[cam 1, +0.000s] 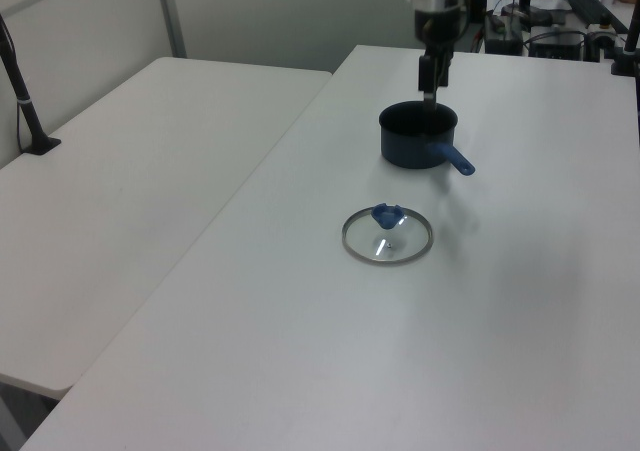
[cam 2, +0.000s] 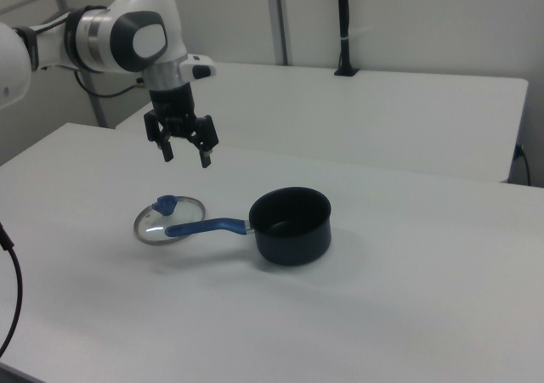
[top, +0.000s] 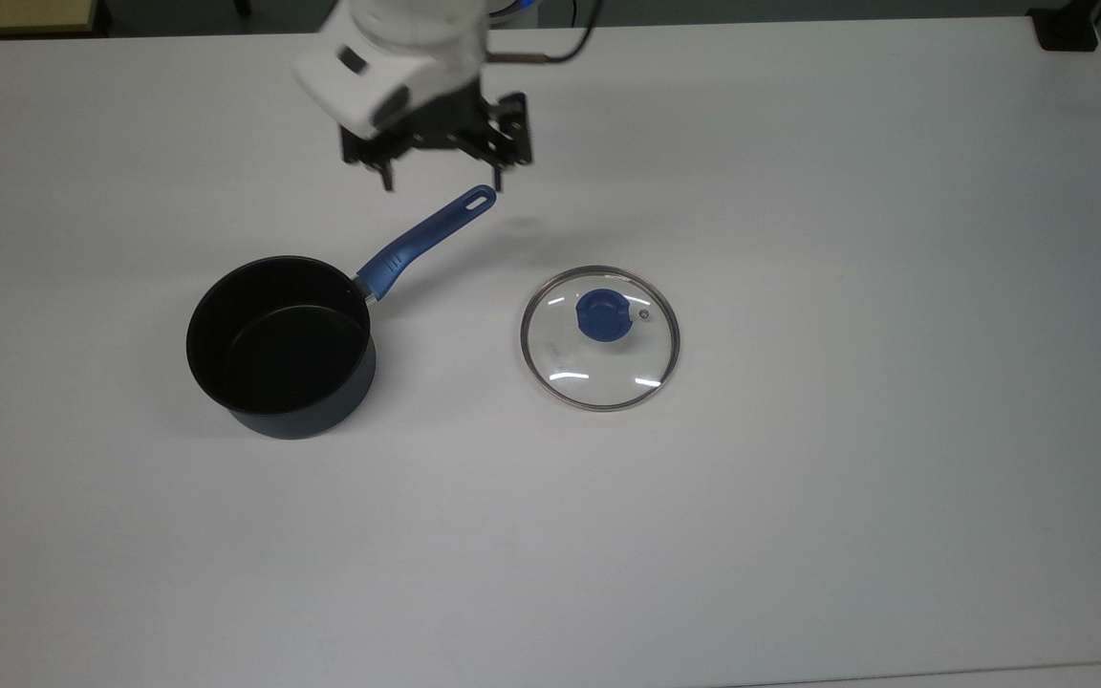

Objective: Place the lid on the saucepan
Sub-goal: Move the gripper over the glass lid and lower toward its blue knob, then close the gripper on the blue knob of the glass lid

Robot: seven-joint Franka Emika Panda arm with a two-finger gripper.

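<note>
Top view: saucepan [top: 281,347] handle [top: 424,237] pointing diagonally upper right.

Arm reaching in, pincer [top: 440,184] pointing down, fingers apparently spread, empty
</note>
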